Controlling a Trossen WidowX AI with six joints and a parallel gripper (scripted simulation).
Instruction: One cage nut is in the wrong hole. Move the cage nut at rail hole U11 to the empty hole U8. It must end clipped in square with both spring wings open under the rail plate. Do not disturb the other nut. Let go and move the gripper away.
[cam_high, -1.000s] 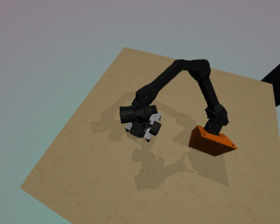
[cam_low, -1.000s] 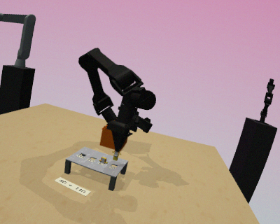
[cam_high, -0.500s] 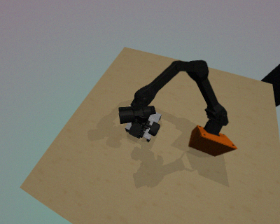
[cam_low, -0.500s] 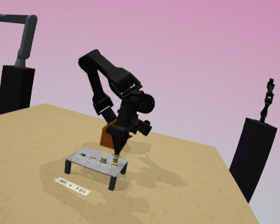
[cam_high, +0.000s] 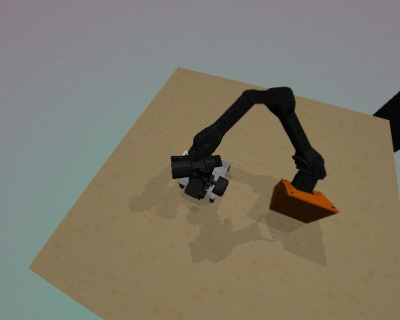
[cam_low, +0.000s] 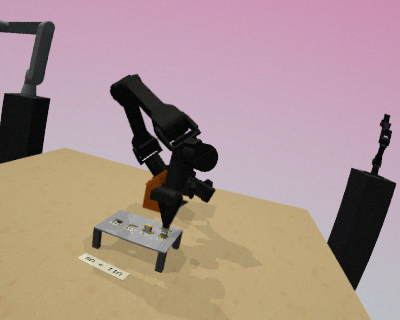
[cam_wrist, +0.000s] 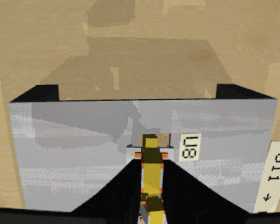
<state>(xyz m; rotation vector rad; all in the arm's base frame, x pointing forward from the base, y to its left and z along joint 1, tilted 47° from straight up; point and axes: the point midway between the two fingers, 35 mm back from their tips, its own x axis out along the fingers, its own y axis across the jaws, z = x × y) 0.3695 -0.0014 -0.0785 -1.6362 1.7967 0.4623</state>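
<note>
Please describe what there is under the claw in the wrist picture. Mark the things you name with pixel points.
Under the claw (cam_high: 204, 184) (cam_low: 166, 227) (cam_wrist: 151, 167) is the grey rail plate (cam_low: 125, 232) (cam_wrist: 80, 172), with a yellow-and-silver cage nut (cam_wrist: 151, 175) between the fingers, at hole U8. The claw hides the plate's middle; the wings cannot be judged.
</note>
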